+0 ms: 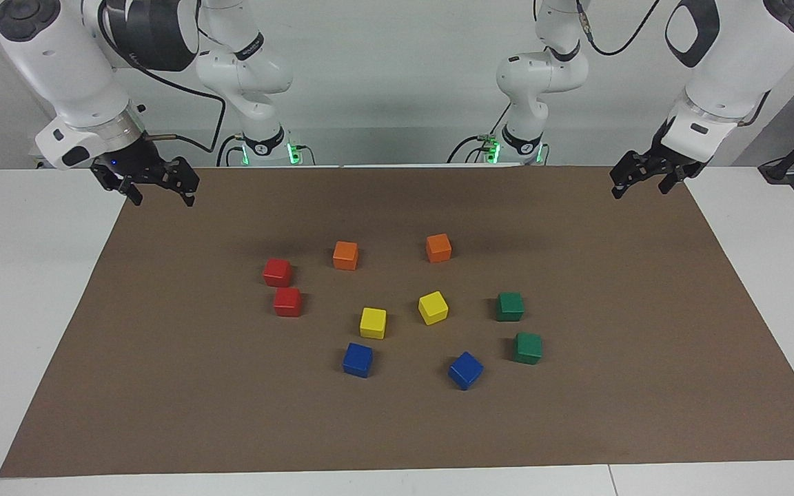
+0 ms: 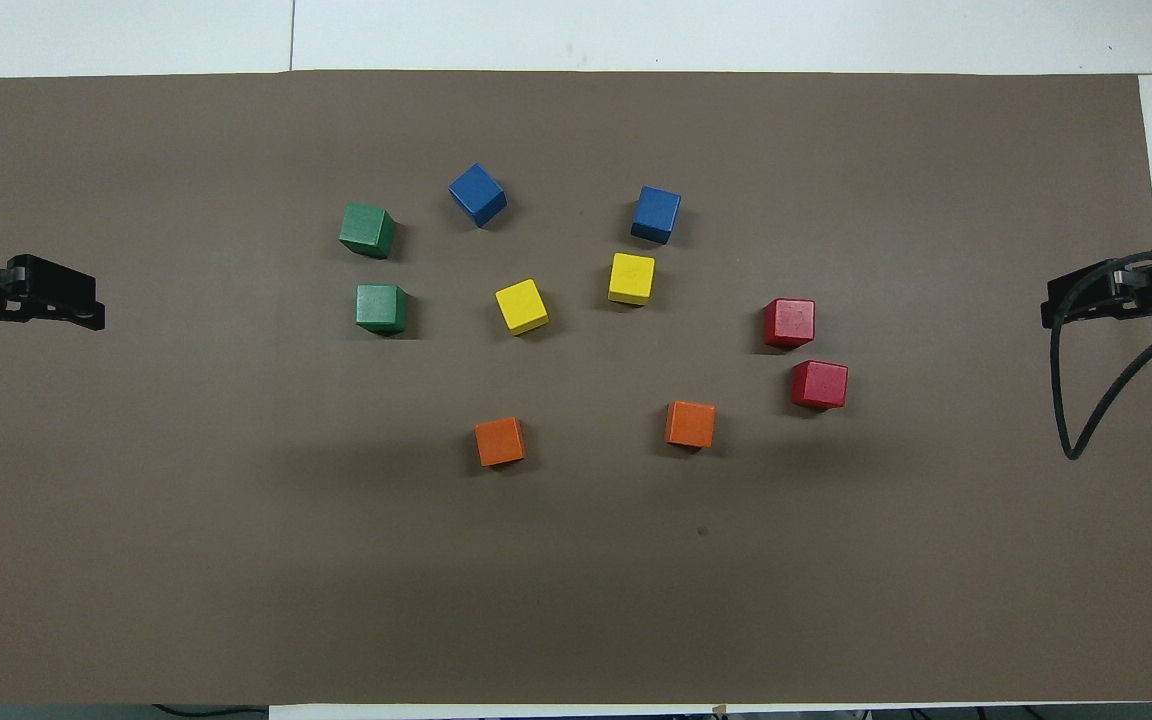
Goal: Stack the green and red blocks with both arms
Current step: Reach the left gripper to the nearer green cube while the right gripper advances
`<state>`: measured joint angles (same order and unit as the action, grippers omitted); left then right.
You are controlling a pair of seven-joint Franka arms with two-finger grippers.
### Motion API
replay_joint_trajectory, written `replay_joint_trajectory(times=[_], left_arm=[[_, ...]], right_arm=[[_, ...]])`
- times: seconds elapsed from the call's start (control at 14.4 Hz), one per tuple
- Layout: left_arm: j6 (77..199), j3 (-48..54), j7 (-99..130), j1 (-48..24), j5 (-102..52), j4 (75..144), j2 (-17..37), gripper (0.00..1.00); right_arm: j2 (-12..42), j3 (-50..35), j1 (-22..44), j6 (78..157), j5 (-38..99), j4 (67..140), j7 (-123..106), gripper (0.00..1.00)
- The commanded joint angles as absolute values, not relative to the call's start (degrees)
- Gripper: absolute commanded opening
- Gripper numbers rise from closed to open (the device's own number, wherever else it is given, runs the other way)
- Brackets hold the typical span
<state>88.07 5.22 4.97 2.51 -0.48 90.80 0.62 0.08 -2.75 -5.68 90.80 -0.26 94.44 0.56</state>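
While nothing is yet held, both tools are parked up in the air at the ends of the brown mat: the right tool over the mat edge at the right arm's end, fingers spread wide and empty; the left tool over the mat edge at the left arm's end, fingers apart and empty too.

The two red blocks are set just beside each other, toward the right arm's end, well apart from the right tool. The two green blocks lie near each other toward the left arm's end. No stack is built; the task is judged unstarted.

Risks judged from this layout:
- Red pair close together: a finger could be driven onto the neighbour block, which gets shoved or tipped.
- An orange block lies near the red ones and could be mistaken for red.
- The yellow block sits tilted, near the green pair; it could be clipped on approach.
- Off-centre placement would leave the upper cube sliding off.
- Both arms converging mid-table could collide.
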Motion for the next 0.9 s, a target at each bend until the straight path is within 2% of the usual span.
replay_joint_trajectory(times=[0.0, 0.35, 0.49, 0.63, 0.83], left_arm=[[89.38, 5.19, 4.39, 2.99, -1.67, 92.72, -1.05, 1.00], [90.52, 5.10, 5.18, 2.38, -1.67, 93.16, -1.23, 1.00], [93.06, 5.45, 6.06, 1.94, -1.76, 95.69, -2.01, 1.00], [99.64, 5.71, 6.50, -1.74, -1.84, 101.31, -2.81, 1.00], [106.32, 5.80, 10.18, -6.83, -1.93, 103.70, 1.12, 1.00]], right_arm=[[0.79, -3.34, -6.77, 90.09, 0.35, 93.34, 0.62, 1.00], [0.70, -3.34, -6.59, 90.09, 0.35, 93.43, 0.70, 1.00], [0.53, -3.34, -6.42, 90.17, 0.35, 93.86, 1.14, 1.00], [0.44, -3.34, -6.15, 90.09, 0.26, 93.96, 1.14, 1.00], [0.26, -3.43, -5.63, 90.09, 0.09, 94.39, 1.67, 1.00]])
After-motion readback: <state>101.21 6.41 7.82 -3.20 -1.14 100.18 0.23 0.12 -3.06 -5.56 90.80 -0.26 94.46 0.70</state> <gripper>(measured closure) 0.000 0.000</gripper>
